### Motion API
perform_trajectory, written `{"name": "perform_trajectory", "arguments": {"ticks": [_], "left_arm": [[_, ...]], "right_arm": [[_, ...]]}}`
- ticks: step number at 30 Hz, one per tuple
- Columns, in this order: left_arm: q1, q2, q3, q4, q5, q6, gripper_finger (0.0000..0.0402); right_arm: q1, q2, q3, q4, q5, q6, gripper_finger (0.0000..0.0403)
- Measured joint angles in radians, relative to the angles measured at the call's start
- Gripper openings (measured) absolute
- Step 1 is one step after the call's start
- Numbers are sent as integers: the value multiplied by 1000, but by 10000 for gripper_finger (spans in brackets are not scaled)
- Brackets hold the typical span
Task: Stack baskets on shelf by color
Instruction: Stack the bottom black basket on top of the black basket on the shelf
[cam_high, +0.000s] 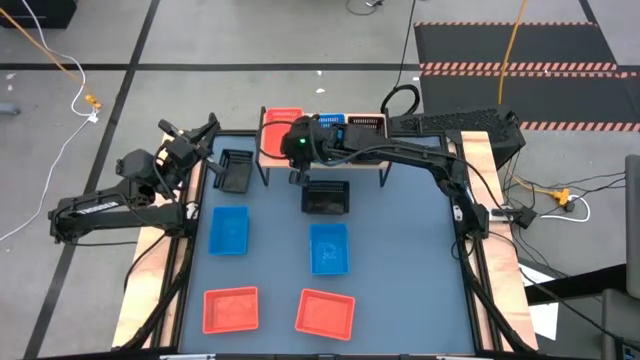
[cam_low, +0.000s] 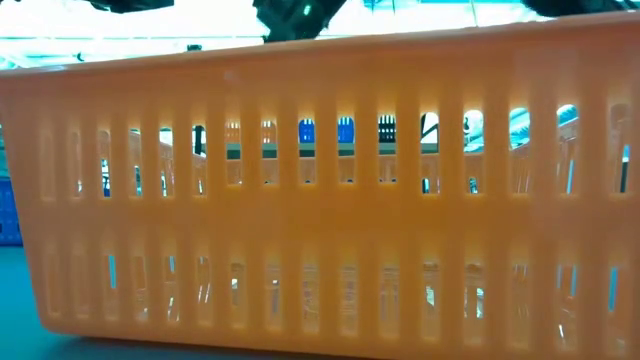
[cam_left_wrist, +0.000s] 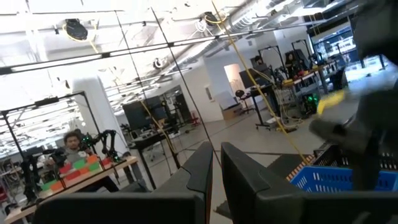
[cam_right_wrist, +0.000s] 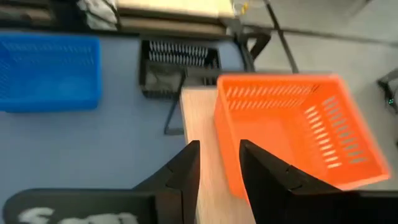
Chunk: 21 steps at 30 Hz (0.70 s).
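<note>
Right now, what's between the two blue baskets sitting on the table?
Nothing: the high view shows only bare table between the left blue basket and the right blue basket.

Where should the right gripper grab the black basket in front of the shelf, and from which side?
Grip a long rim wall of the black basket, coming straight down from above. It sits upright and open-topped on the table, apart from the other baskets, so one finger likely fits inside the thin wall and one outside. The right gripper hangs near it.

On the shelf (cam_high: 322, 150), at twelve o'clock, red (cam_high: 281, 133), blue (cam_high: 331, 122) and black (cam_high: 367, 124) baskets are seen; six baskets lie scattered below.
</note>
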Motion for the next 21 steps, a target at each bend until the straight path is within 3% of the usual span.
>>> {"name": "perform_trajectory", "arguments": {"ticks": [6,11,15,21], "left_arm": [[0,0,0,-5,0,4,37],[0,0,0,-14,0,2,37],[0,0,0,-58,1,-33,37],[-2,-2,0,-89,0,-114,37]], "right_arm": [[45,-132,2,-49,-5,-12,108],[87,-190,-39,-130,-126,8,108],[137,-226,-191,-139,-215,-2,107],[227,-271,-471,14,-214,-20,107]]}}
